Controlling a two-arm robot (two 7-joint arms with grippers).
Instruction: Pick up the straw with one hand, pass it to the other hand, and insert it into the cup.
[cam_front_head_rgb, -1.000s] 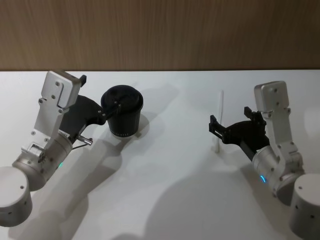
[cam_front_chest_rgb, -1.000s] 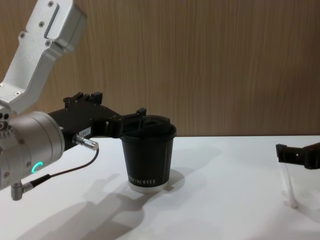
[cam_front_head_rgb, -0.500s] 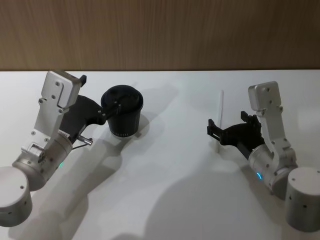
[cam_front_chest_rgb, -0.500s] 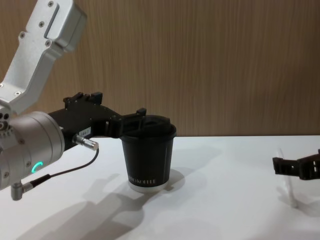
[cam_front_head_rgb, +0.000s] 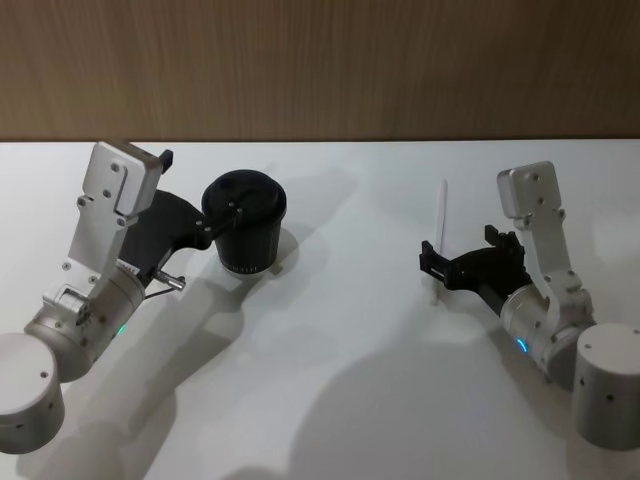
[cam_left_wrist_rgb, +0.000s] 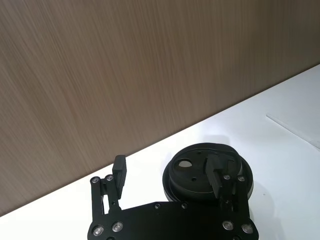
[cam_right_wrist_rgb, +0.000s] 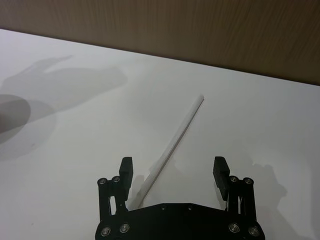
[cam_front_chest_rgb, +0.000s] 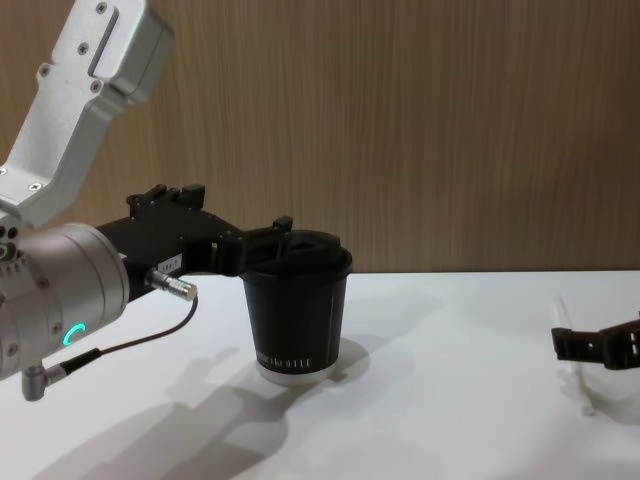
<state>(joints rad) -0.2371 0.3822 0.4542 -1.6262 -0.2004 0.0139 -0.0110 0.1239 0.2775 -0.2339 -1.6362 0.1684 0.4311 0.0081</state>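
The right claw sits low over the tabletop, spread wide around the near end of the straw, which lies flat. The left claw is spread too, one finger above the cup lid.

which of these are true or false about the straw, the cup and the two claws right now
1. The straw lies on the white table, outside the cup. True.
2. The right claw is shut on the straw. False: its fingers are spread apart on either side of the straw's near end, not pinching it.
3. The cup stands upright with its lid on. True.
4. The left claw holds the straw. False: it is open at the cup, with one finger over the lid and the other off to the cup's side; the straw is far from it, by the right claw.
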